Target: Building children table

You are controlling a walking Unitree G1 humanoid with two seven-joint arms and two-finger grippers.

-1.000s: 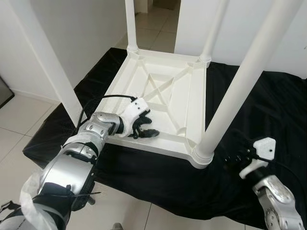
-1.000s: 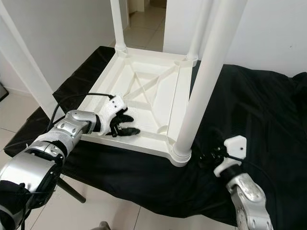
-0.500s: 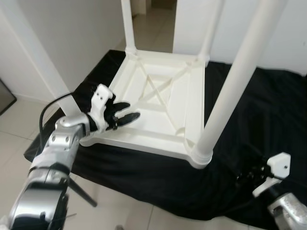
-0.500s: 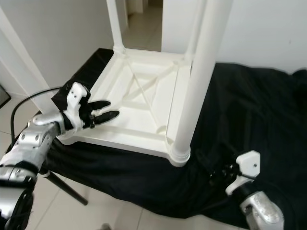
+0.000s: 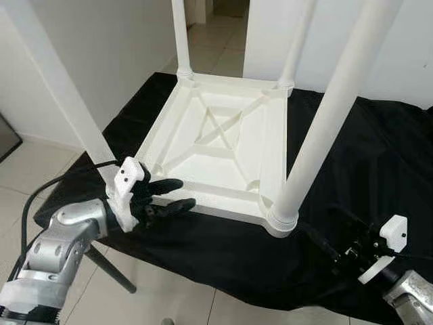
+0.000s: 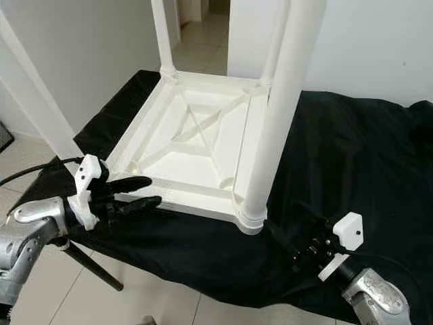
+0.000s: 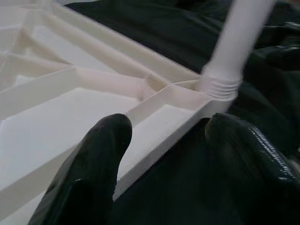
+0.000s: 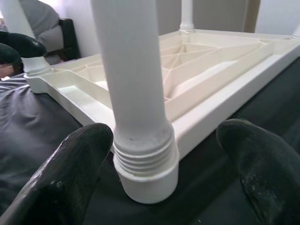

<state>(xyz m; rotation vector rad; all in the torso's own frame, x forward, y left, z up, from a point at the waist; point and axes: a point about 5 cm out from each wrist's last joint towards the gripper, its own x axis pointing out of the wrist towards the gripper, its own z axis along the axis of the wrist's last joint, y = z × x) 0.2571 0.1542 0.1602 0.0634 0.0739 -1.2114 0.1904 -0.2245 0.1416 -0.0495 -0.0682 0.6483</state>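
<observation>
Table (image 5: 223, 139): I see it upside down on the black cloth (image 5: 379, 162), white ribbed underside up, four legs standing upward
Near right leg (image 5: 325, 122): screwed into the corner socket closest to my right side
Edges: the near rim lies just ahead of my left gripper; the cloth's front edge drops to the tiled floor (image 5: 183, 305)
Open room: bare cloth to the right of the table; a doorway behind it
Left gripper (image 5: 169, 195): low at the table's near left corner, fingers spread apart, holding nothing, one fingertip over the rim
Right gripper (image 6: 301, 252): low over the cloth, aimed at the near right leg's base, fingers wide apart, empty
</observation>
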